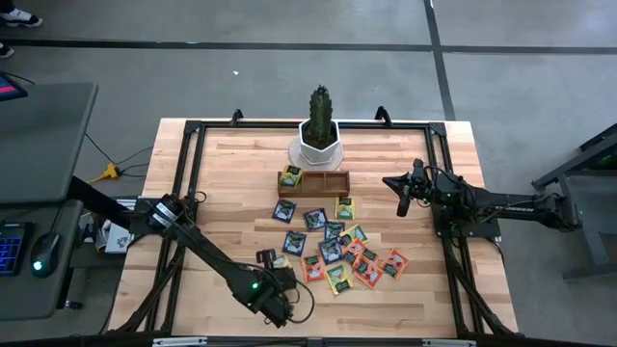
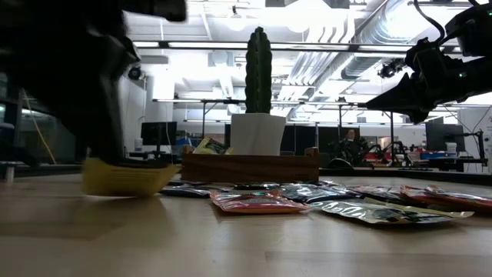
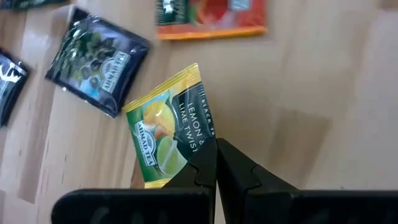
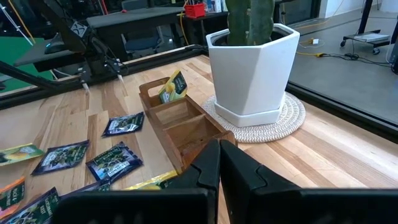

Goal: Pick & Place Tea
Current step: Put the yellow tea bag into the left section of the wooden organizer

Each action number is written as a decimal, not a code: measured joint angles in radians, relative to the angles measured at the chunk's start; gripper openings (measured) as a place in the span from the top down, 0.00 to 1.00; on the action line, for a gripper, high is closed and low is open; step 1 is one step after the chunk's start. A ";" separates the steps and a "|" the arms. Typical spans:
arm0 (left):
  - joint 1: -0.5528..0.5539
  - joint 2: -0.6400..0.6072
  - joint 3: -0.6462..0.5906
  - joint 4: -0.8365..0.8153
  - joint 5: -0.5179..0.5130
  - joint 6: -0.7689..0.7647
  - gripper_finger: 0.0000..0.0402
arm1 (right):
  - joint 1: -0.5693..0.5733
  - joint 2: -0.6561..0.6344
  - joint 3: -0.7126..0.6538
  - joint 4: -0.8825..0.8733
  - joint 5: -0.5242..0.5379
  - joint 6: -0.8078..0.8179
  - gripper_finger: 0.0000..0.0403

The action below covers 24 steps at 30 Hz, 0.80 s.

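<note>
Several flat tea sachets (image 1: pixel 337 251), yellow-green, dark blue and orange-red, lie scattered on the table in front of the wooden tray (image 1: pixel 313 181). One yellow-green sachet (image 4: pixel 174 87) stands in the tray's left compartment. My left gripper (image 3: pixel 216 158) is near the table's near edge, shut on a yellow-green lemon-lime sachet (image 3: pixel 165 127), also seen in the low view (image 2: pixel 127 177). My right gripper (image 4: pixel 219 158) hovers shut and holding nothing above the table, right of the tray (image 1: pixel 405 198). My left gripper pinches the yellow-green sachet between its two fingers at one edge, near a corner (image 3: pixel 204 138). The fingers come from above, pointing down. The sachet sticks out sideways from the fingertips, nearly flat. Its underside (image 2: pixel 127 191) is at the table top; whether it is clear I cannot tell.
A cactus in a white pot (image 1: pixel 319 135) stands on a woven mat behind the tray. A dark blue sachet (image 3: pixel 99 62) and an orange one (image 3: pixel 211 18) lie close to the held sachet. Bare wood lies to the table's left and near right.
</note>
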 joint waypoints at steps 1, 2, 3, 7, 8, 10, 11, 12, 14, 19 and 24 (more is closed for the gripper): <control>0.009 0.000 0.000 0.006 -0.001 -0.027 1.00 | 0.000 0.000 0.000 0.000 0.000 0.000 0.98; 0.018 0.000 0.000 0.015 -0.002 -0.053 1.00 | 0.000 0.000 0.000 0.000 0.000 0.000 0.98; 0.024 0.000 0.000 0.021 -0.003 -0.080 1.00 | 0.000 0.000 0.000 0.000 0.000 0.000 0.98; 0.050 0.000 0.000 0.071 -0.011 -0.153 1.00 | 0.000 0.000 0.000 0.000 0.000 0.000 0.98; 0.056 0.000 0.000 0.080 -0.013 -0.161 1.00 | 0.000 0.000 0.000 0.000 -0.001 0.008 0.98; 0.069 0.000 0.000 0.103 -0.014 -0.164 1.00 | 0.000 0.000 0.000 0.001 -0.012 0.050 0.98; 0.076 0.000 0.000 0.110 -0.015 -0.163 1.00 | 0.000 0.000 0.000 0.001 -0.021 0.079 0.98; 0.082 0.000 0.000 0.113 -0.016 -0.162 1.00 | 0.000 0.000 0.000 0.001 -0.029 0.113 0.98; 0.090 0.000 0.000 0.109 -0.014 -0.159 1.00 | 0.000 0.000 0.000 0.001 -0.062 0.212 0.98; 0.088 0.000 0.000 0.055 -0.005 -0.156 1.00 | 0.000 0.000 0.000 0.044 -0.161 0.390 0.98; 0.087 0.000 0.000 0.035 -0.006 -0.156 1.00 | 0.001 0.000 0.000 0.112 -0.320 0.297 0.98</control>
